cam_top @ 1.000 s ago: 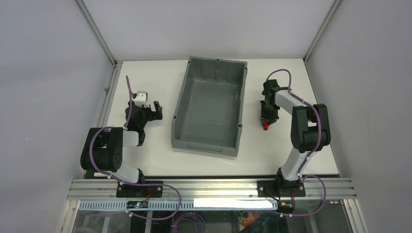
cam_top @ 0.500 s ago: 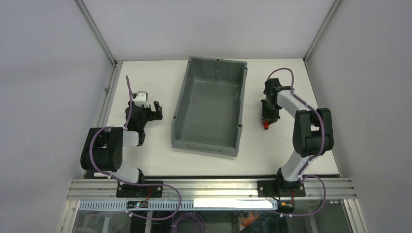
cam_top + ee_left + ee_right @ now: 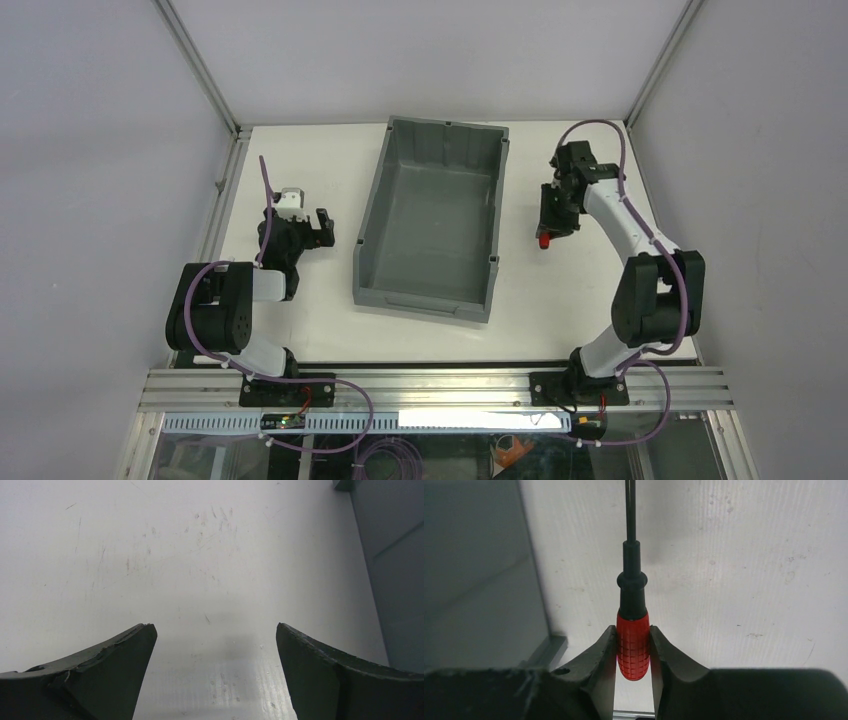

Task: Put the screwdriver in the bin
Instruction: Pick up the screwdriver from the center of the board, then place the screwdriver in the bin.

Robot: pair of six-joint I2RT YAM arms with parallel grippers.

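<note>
The grey bin stands in the middle of the table. My right gripper is just right of the bin's right wall, shut on the screwdriver and holding it above the table. In the right wrist view the fingers clamp the red handle, and the thin black shaft points away from me; the bin wall is at the left. My left gripper is open and empty, low over the table left of the bin; its fingers are spread wide.
The bin's outer wall shows at the right edge of the left wrist view. Aluminium frame rails run along the table's left and back corners. White table surface lies around the bin.
My right gripper has lifted the screwdriver off the table and moved it back, the arm stretching out. The left arm has not moved.
</note>
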